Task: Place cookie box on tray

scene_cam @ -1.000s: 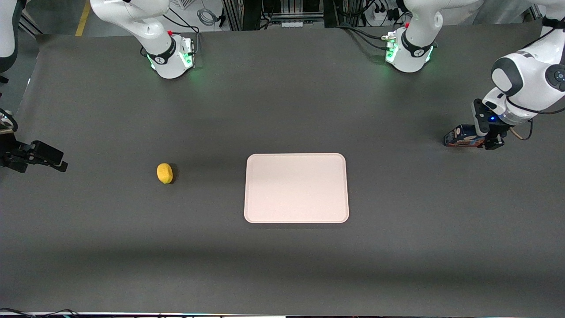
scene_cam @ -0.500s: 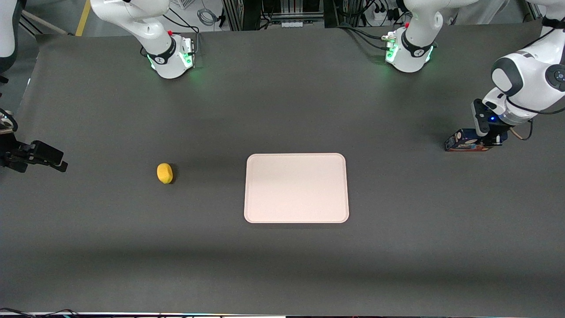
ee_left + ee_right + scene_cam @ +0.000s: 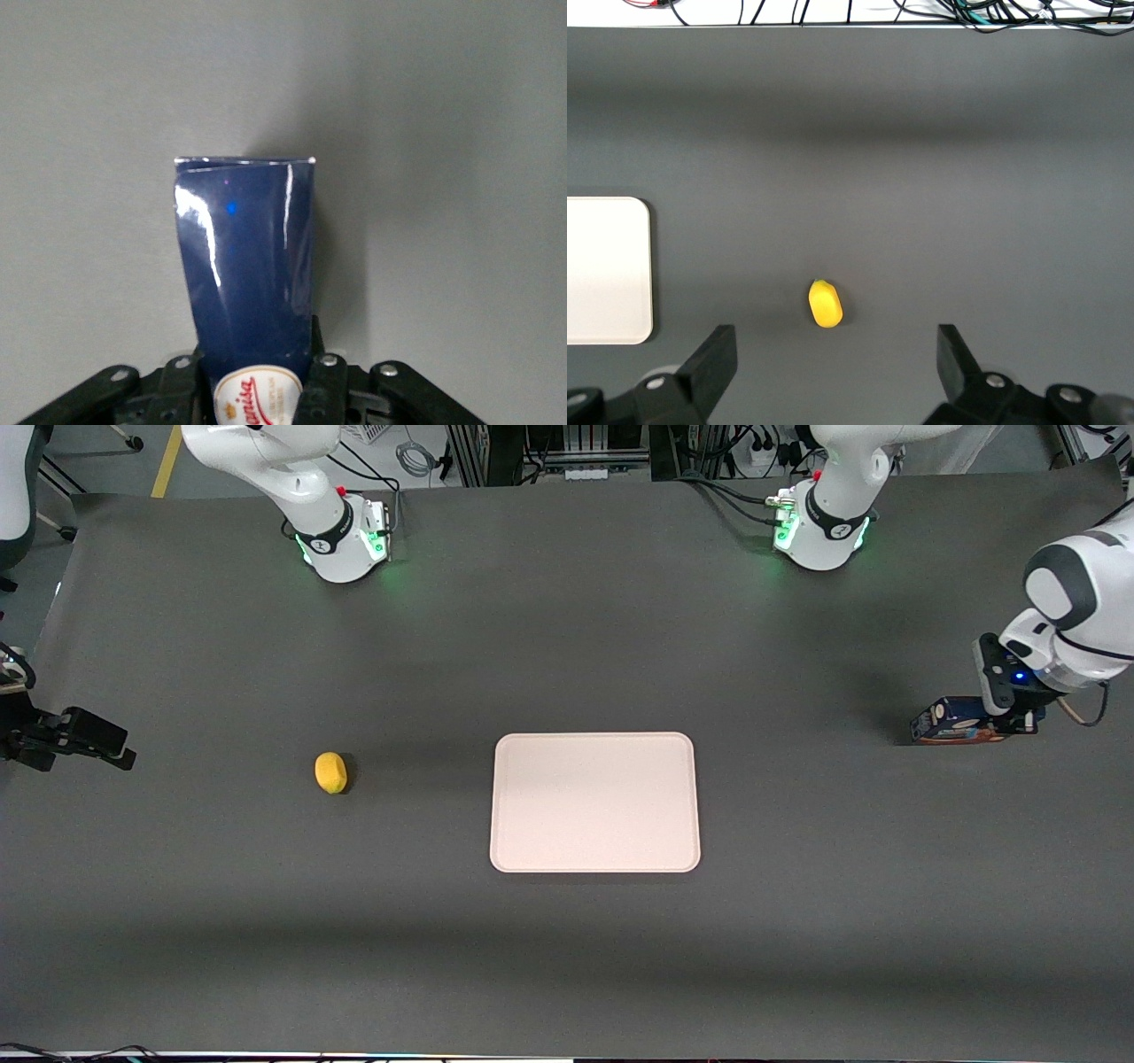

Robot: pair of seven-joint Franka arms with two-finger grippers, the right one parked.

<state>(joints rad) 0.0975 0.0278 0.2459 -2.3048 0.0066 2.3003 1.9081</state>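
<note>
The small dark-blue cardboard cookie box [image 3: 952,720] is toward the working arm's end of the dark grey surface [image 3: 567,957], well apart from the large pale pinkish-cream rectangular tray [image 3: 594,802], which sits near the middle and has nothing on it. The left arm's black two-finger gripper [image 3: 1010,713] is down at the end of the box that points away from the tray.

In the wrist view, the gripper [image 3: 259,390] has its fingers [image 3: 321,367] closed in against the two long sides of the box [image 3: 245,266], close to the end with the white oval logo. The fingers touch the carton on both sides, so I judge that it is held, though I cannot tell if the box is lifted off the surface.

The carton is probably light and rather thin-walled, so it can dent under a strong squeeze. Its glossy skin shows bright reflections and may be slippery. The hold is near one end, not at the middle, so the free end may sag or swing during the carry. A grip nearer the middle of the long sides would be steadier.
</note>
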